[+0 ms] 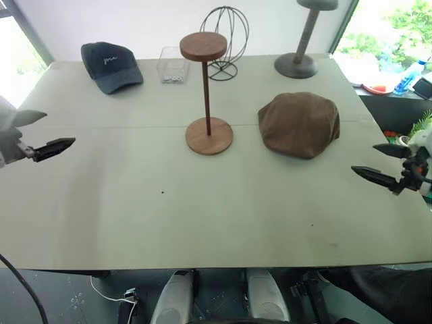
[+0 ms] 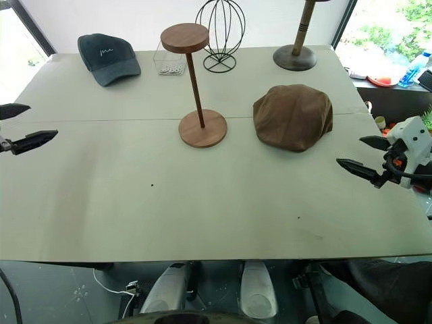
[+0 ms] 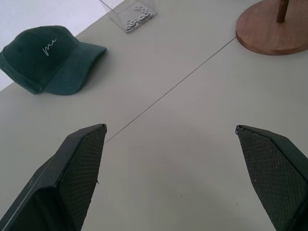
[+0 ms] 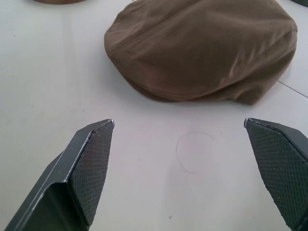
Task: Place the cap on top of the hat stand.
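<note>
A: Where is the cap [image 1: 299,124] against the right gripper [image 4: 180,130]?

B: It lies flat on the table [image 1: 135,202], ahead of the right fingers [image 4: 91,159] and apart from them. Bare tabletop shows between the tips and its near edge. The fingers stand wide apart with nothing between them.

A: And the left gripper [image 3: 171,130]?

B: Spread wide too, holding nothing. It hangs at the table's left edge, well apart from the cap.

A: What sits ahead of the left fingers [image 3: 82,163]?

B: The navy cap [image 3: 48,60] (white script on its front) lies beyond one tip, and the stand [image 1: 206,94] has its round base past the other. A clear box [image 3: 132,9] lies farther out, between those two.

A: Is the stand bare?

B: Yes, its disc top carries nothing. It stands upright just beside the cap, on the side toward the left gripper, not touching it.

A: Anything behind?

B: A wire globe [image 1: 226,40] and a grey stand [image 1: 300,40], at the far edge beyond both grippers.
</note>
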You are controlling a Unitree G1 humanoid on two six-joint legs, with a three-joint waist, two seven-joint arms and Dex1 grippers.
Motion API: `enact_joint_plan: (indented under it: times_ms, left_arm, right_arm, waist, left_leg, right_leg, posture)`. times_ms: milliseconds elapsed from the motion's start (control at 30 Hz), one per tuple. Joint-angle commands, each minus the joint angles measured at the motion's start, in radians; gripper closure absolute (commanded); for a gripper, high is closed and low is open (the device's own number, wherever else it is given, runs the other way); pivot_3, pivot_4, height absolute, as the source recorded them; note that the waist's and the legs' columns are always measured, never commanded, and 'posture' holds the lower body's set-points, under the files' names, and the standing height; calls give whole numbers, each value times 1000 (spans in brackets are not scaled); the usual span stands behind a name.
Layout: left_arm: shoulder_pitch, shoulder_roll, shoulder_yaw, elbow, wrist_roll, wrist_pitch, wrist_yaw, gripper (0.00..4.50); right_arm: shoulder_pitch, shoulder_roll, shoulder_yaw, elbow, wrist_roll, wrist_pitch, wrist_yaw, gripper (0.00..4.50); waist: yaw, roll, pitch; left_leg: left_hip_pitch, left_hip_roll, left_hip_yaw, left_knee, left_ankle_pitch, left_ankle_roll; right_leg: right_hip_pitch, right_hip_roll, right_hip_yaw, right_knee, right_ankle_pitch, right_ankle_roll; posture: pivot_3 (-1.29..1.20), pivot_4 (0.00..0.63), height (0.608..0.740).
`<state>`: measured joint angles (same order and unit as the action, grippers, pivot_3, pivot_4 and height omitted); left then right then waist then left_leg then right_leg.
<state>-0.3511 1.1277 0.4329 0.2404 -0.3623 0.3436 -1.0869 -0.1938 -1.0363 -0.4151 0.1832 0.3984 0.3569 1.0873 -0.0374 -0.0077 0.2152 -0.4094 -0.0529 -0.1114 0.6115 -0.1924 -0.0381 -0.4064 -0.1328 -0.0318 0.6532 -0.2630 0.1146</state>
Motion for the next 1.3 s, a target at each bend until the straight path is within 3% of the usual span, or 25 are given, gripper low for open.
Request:
enact_joint_plan:
  times_ms: [33,700,1000,1167,1300]
  left_arm:
    - [-25,19,9,0,-9,-15,-6,0]
    - [-49,17,5,-38,-78,81,-9,0]
    - [-118,59,-37,-227,-276,329,-167,0]
    - [-258,62,-115,-335,-440,505,-234,0]
    - [-341,41,-229,-382,-468,542,-294,0]
  right_arm:
    - [-21,-18,-35,-30,17,-1,-8,53]
    - [-102,-27,26,-89,-18,11,-60,53]
    - [-168,-58,88,-270,-35,74,-97,53]
    - [-256,-72,173,-422,-37,174,-133,53]
    - [-287,-47,251,-584,-32,272,-180,53]
  waist:
    - [1,0,0]
    - [2,0,0]
    - [-1,-1,0]
    - [0,-1,0]
    - [0,-1,0]
  left_leg:
    - [0,0,0,0,0,0]
    - [-1,0,0,0,0,0]
    - [-1,0,0,0,0,0]
    - [-2,0,0,0,0,0]
    - [-2,0,0,0,0,0]
  right_leg:
    - [0,0,0,0,0,0]
    - [0,0,0,-3,1,1]
    - [0,0,0,-3,1,1]
    - [0,0,0,-4,0,3]
    - [0,0,0,-4,0,3]
  posture:
    - [0,150,740]
    - [0,150,740]
    - [0,150,740]
    - [0,150,740]
    - [0,150,740]
